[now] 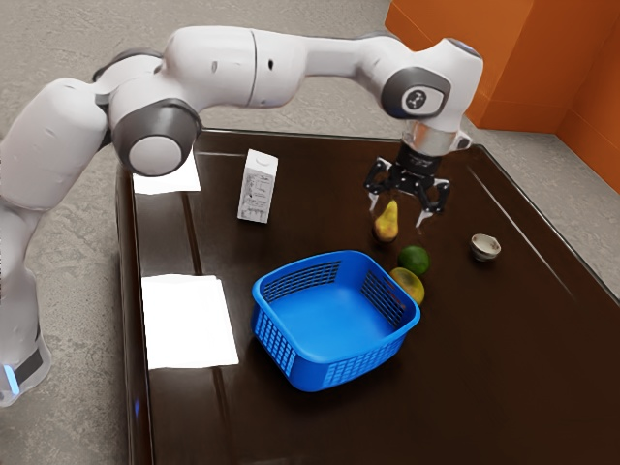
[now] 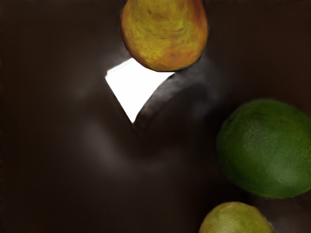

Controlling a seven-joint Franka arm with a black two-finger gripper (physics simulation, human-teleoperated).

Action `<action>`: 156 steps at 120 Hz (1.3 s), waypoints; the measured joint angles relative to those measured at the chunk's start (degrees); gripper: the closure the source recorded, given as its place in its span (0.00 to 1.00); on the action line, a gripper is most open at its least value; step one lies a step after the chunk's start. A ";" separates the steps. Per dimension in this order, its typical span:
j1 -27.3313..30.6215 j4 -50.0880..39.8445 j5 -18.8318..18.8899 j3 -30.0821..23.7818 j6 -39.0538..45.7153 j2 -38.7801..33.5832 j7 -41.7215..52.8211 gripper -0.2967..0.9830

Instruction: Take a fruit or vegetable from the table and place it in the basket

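In the exterior view my gripper (image 1: 397,213) is open over the table, its two fingers spread wide around the top of the yellow-orange pear (image 1: 387,225). I cannot tell whether either finger touches it. A green lime (image 1: 414,259) and a yellow-green fruit (image 1: 408,285) lie near the pear, beside the blue basket (image 1: 337,362). In the wrist view the pear (image 2: 165,34) is partly cut off, with the lime (image 2: 267,148) and the yellow-green fruit (image 2: 236,221) apart from it.
A white carton (image 1: 258,187) stands on the dark table (image 1: 320,174) toward the arm's base. A small bowl (image 1: 485,247) sits on the exterior view's right of the lime. Two bright white patches (image 1: 189,322) lie along the table's side nearest the base.
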 joint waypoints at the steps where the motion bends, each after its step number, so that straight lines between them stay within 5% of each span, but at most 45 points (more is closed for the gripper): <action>1: 0.16 0.03 -0.01 -0.05 0.04 0.11 -0.04 0.23; 60: 5.55 4.84 -0.49 -7.75 10.13 8.91 -1.78 0.23; 156: 6.25 2.04 -1.70 -9.85 18.56 11.31 -2.91 0.23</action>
